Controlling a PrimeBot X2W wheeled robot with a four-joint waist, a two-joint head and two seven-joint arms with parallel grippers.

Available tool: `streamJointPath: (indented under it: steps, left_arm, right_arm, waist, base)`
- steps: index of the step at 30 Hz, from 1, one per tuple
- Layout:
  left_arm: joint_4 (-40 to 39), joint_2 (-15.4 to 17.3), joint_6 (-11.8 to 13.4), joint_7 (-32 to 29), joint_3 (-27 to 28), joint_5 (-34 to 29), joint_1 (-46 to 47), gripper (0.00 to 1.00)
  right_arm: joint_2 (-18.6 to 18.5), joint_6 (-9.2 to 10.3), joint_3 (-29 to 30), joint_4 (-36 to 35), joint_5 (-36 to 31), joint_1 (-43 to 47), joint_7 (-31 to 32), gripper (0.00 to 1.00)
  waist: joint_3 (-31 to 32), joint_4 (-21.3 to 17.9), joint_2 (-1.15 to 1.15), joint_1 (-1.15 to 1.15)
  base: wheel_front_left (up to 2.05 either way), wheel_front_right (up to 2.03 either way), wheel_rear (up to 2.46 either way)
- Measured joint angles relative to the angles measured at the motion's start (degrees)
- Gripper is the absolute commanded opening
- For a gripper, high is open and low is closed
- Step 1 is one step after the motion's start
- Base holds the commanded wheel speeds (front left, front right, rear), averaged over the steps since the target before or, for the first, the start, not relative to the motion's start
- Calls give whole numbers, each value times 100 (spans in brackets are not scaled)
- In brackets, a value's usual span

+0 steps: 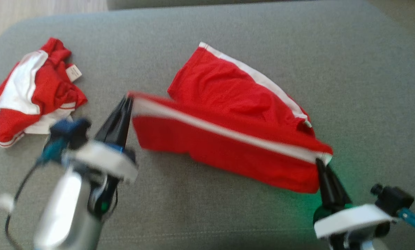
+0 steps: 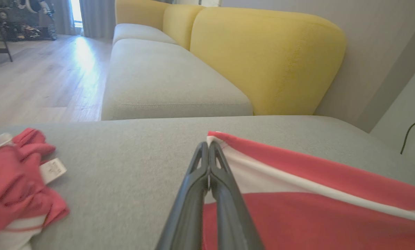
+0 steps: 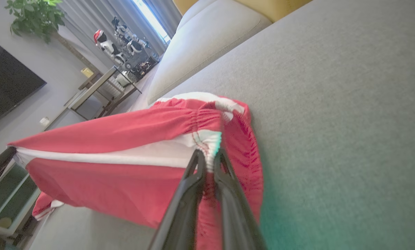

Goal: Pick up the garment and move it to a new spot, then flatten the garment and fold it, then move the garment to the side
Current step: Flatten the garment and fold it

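Garment (image 1: 228, 139) is strung between my end effectors, far leg resting on the sofa cushion (image 1: 228, 215) beyond them. Left end effector (image 1: 128, 100) pinches the hem corner, right end effector (image 1: 319, 163) the waistband. I'd pull evenly, lower both together, steering clear of the heap (image 1: 30, 93) left of my left one.

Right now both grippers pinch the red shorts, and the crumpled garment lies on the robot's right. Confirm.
No: the crumpled garment lies on the robot's left, per the head view. The left gripper and right gripper do pinch the red shorts.
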State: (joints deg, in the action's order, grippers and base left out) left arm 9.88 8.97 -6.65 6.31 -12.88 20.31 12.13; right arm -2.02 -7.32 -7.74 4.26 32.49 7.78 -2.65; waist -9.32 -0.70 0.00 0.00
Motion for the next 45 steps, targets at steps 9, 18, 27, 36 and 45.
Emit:
streamJointPath:
  steps: [9, 18, 27, 36, 45]
  left_arm:
    - [1621, 203, -89, -410, -993, 283, 2325, 0]
    - [3100, 263, -90, -486, -1891, 1044, 3891, 0]
    - [4235, 321, -90, -257, -2506, 1784, 4606, 0]
    - [4604, 305, -90, 428, -2903, 2299, 4734, 100]
    - [4385, 282, 192, 798, -2552, 2245, 4620, 100]
  right_arm:
    - [-27, 1, -93, 895, 411, -1316, -675, 0]
    - [-55, 1, -474, 1484, 834, -2145, -1043, 0]
    - [-68, 2, -1035, 1751, 1032, -2644, -1155, 0]
    - [-75, 2, -1281, 1722, 920, -2701, -1157, 100]
    - [-75, 2, -594, 1191, -476, -2331, -1172, 100]
  waist:
    - [-540, -287, 0, 0]
    - [-1019, -770, 0, 0]
    - [-1445, -1192, 0, 0]
    - [-1530, -1196, 0, 0]
    - [-1290, -1018, 0, 0]
  base:
    - [0, 0, 0]
    - [0, 0, 0]
    - [0, 0, 0]
    - [0, 0, 0]
    - [0, 0, 0]
